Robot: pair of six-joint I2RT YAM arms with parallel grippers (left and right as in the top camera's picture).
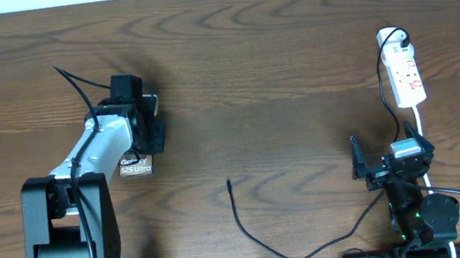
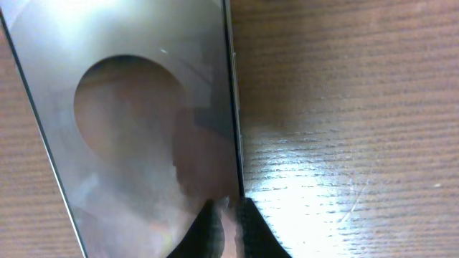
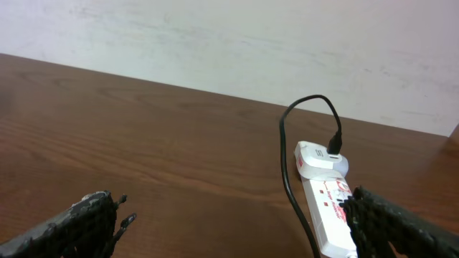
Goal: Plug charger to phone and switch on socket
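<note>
The phone (image 1: 135, 166) lies at the left, its white lettering showing, its upper part hidden under my left arm. In the left wrist view its glossy face (image 2: 143, 107) fills the left half, and its right edge runs down between my fingers. My left gripper (image 1: 148, 126) (image 2: 233, 226) is shut on that edge. The charger cable (image 1: 253, 237) lies slack with its bare plug tip (image 1: 228, 182) free mid-table. It runs right to the white adapter (image 1: 390, 37) (image 3: 319, 158) in the socket (image 1: 407, 77) (image 3: 330, 222). My right gripper (image 1: 391, 150) (image 3: 240, 229) is open and empty, short of the socket.
The socket's white cord (image 1: 421, 122) runs back toward the right arm's base. The black cable (image 3: 287, 172) loops up out of the adapter and passes left of the strip. A pale wall (image 3: 229, 36) stands behind the table's far edge.
</note>
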